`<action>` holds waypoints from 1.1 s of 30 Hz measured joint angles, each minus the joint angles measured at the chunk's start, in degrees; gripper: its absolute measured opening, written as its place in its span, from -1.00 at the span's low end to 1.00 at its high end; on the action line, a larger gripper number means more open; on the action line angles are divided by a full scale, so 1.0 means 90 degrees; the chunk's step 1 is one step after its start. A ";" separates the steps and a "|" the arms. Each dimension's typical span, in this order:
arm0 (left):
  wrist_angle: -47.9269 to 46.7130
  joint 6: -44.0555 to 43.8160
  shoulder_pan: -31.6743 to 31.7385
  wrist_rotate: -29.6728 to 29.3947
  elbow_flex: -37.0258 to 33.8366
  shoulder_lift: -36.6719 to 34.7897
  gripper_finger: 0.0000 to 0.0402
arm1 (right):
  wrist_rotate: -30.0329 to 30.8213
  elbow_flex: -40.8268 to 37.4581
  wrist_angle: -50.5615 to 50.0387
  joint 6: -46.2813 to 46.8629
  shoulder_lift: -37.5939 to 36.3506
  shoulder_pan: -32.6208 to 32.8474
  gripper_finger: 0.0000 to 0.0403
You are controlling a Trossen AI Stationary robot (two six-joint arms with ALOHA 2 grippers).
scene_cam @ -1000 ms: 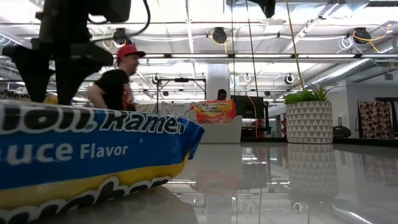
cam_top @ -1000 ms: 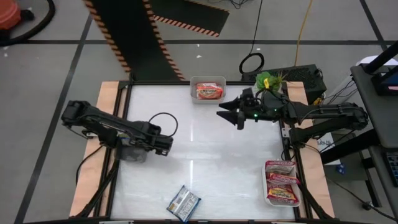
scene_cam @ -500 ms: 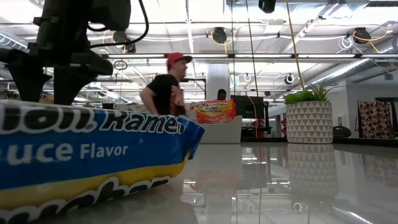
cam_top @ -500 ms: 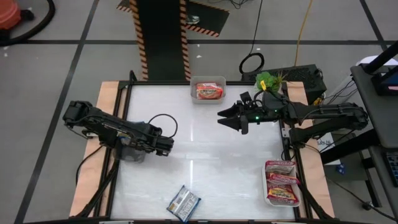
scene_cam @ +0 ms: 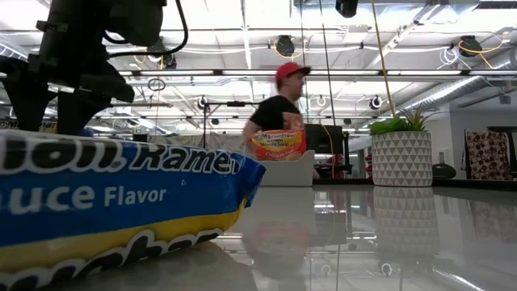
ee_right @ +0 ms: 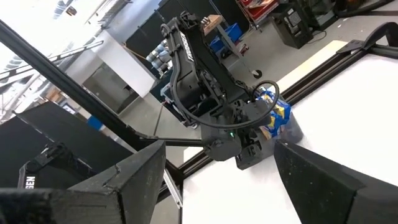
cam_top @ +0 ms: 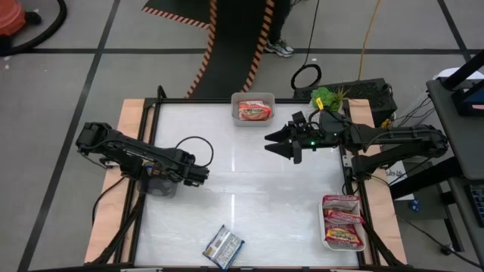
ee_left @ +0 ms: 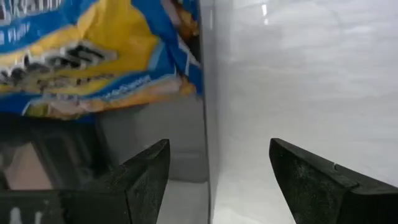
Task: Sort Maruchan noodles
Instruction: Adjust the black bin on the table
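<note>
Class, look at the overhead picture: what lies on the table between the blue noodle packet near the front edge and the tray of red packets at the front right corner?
Nothing. In the high view the white table is bare between the blue packet and the tray.

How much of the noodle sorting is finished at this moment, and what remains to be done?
Mostly finished, it seems. Done: an orange-red packet lies in the far tray, maroon-and-silver packets fill the white tray on the right, and blue-and-yellow packets sit in the grey tray beneath the left gripper. In hand: nothing; the left gripper and right gripper are open. Left: one blue-silver packet at the near edge.
</note>
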 joint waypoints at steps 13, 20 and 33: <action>0.1165 0.0406 0.0298 0.0406 -0.0629 0.0002 0.39 | 0.0002 0.0002 -0.0109 -0.0270 0.0000 0.0000 0.44; 0.1868 0.0747 0.0438 0.0303 -0.0614 0.0002 0.39 | 0.0005 0.0002 -0.0114 -0.0377 0.0000 -0.0005 0.44; 0.3395 0.0663 0.0435 -0.0413 -0.0588 0.0002 0.39 | 0.0005 0.0002 -0.0178 -0.0439 0.0000 -0.0004 0.44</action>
